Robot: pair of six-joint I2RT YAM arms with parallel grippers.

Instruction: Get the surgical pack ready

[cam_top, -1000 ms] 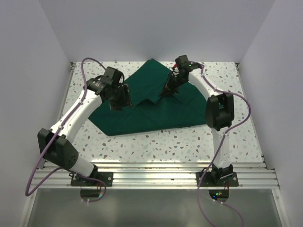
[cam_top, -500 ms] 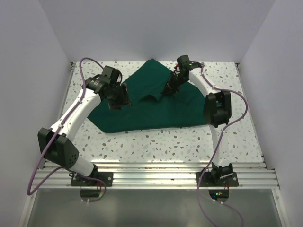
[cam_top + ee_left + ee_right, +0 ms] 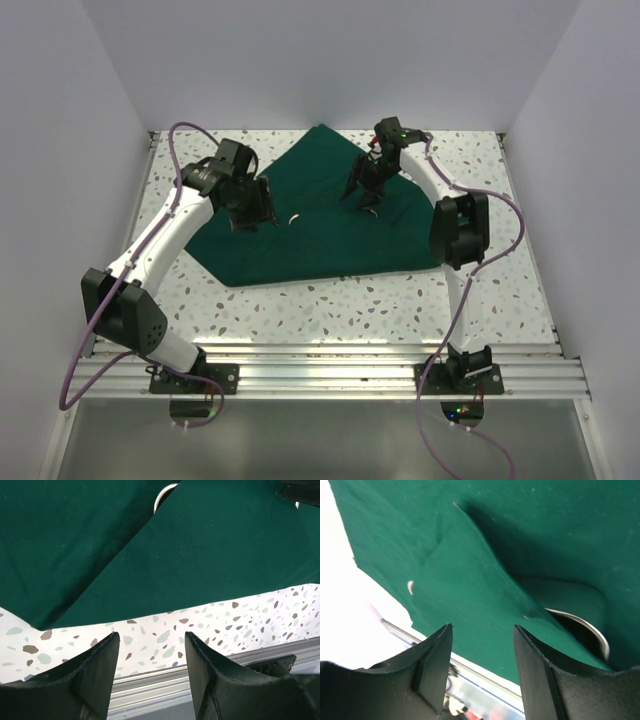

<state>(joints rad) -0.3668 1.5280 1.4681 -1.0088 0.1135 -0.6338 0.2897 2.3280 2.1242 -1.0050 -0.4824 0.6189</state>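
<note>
The surgical pack (image 3: 330, 225) is a dark green drape lying folded and nearly flat across the speckled table (image 3: 400, 300). Only a sliver of steel tray rim (image 3: 295, 218) peeks out from under a fold, and it also shows in the left wrist view as the tray rim (image 3: 162, 492) and in the right wrist view as the tray rim (image 3: 590, 630). My left gripper (image 3: 252, 205) hovers at the drape's left edge. In its own view the left gripper (image 3: 151, 636) is open and empty. My right gripper (image 3: 365, 190) hangs over the drape's far middle. The right gripper (image 3: 482, 627) is open with cloth and a bit of the tray rim below.
White walls (image 3: 100, 120) close in the table on the left, back and right. An aluminium rail (image 3: 330, 365) runs along the near edge by the arm bases. Purple cables (image 3: 175, 160) loop beside both arms. Bare speckled tabletop lies in front of the drape.
The right gripper went from shut to open and let go of the drape fold. The raised peak of cloth dropped flat over the tray. The left arm stayed still.
</note>
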